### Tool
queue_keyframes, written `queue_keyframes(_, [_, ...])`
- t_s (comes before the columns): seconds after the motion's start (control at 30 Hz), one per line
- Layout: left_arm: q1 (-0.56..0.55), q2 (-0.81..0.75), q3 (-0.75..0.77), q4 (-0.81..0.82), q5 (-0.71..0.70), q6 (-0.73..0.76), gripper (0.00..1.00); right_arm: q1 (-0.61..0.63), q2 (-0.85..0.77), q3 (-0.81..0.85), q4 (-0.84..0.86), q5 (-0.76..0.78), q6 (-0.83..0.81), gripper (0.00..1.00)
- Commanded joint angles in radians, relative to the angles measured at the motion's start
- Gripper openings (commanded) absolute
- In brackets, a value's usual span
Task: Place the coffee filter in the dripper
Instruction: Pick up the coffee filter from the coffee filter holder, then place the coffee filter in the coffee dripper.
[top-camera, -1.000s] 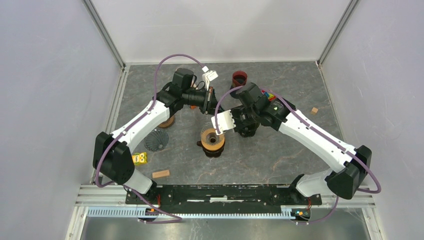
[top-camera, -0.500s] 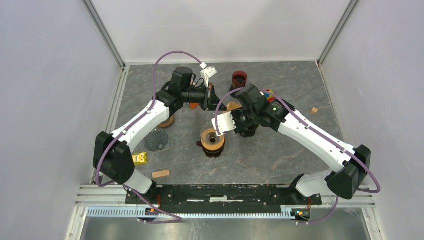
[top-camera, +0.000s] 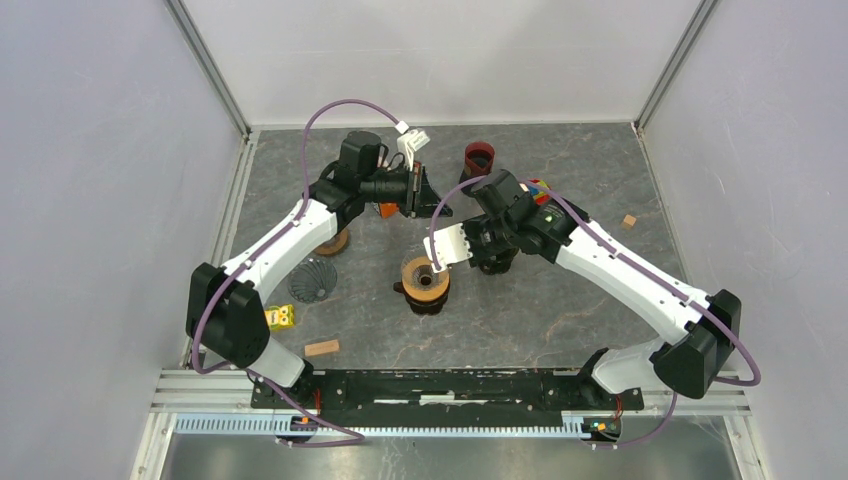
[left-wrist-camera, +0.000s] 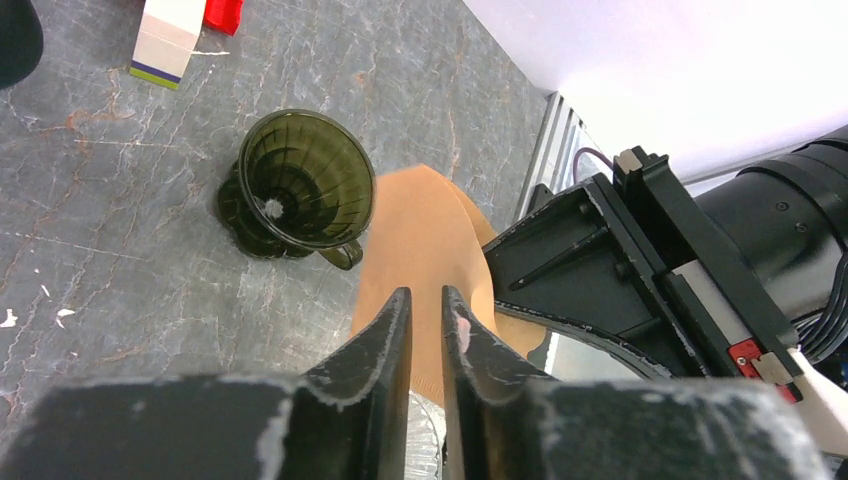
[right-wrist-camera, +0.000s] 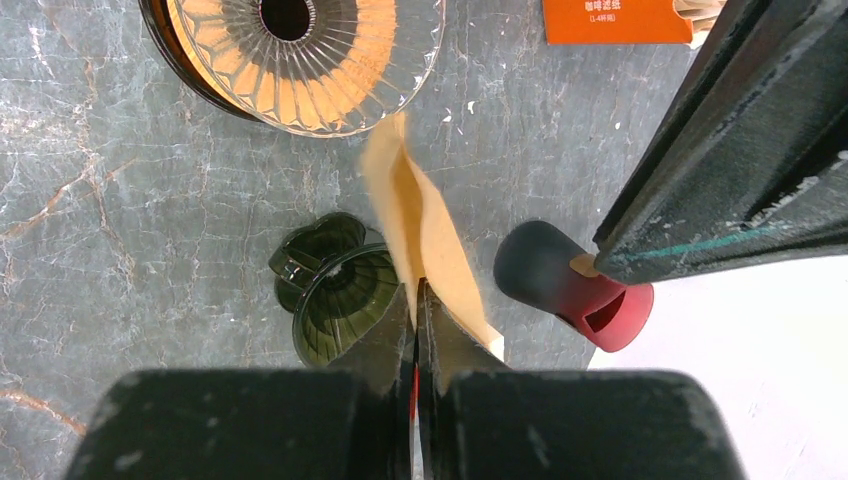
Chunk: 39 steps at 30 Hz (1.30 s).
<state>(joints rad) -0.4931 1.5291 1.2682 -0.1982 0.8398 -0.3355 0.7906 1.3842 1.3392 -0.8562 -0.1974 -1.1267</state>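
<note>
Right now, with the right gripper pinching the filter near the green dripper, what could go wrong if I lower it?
1. The coffee filter looks folded nearly flat in the right gripper; it may land across the green dripper rather than seat as a cone.
2. The left gripper, jaws slightly parted, flanks the paper; lowering could snag or tear it.
3. The grippers sit close together, so a collision seems possible.

Open table (top-camera: 560, 320) lies toward the near right corner; the orange dripper (top-camera: 425, 283), green dripper (right-wrist-camera: 335, 290) and far-edge red cup (top-camera: 479, 157) crowd the middle.
</note>
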Motion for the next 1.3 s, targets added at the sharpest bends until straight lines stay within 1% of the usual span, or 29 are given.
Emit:
queue_keyframes(0.0, [-0.005,0.013,0.031,0.054,-0.002,-0.035,0.28,-0.001,0.013,0.042,-0.016,0.007,-0.002,0.0])
queue_keyframes(0.13, [-0.017,0.025,0.05,0.033,-0.022,-0.026,0.34,0.0,0.024,0.055,-0.019,0.006,0.0,0.0])
queue_keyframes(0.3, [-0.047,0.041,0.075,-0.045,-0.044,0.054,0.43,-0.001,0.032,0.068,-0.026,0.006,0.002,0.0])
queue_keyframes(0.53, [-0.05,0.041,0.068,-0.084,0.004,0.099,0.47,-0.002,0.026,0.051,-0.013,0.024,0.004,0.0])
queue_keyframes(0.87, [-0.052,0.029,0.03,-0.067,0.115,0.089,0.5,-0.019,0.023,0.043,0.002,0.025,0.011,0.0])
queue_keyframes(1.27, [-0.069,0.055,0.019,-0.067,0.088,0.102,0.44,-0.031,0.016,0.025,0.034,-0.004,0.016,0.0])
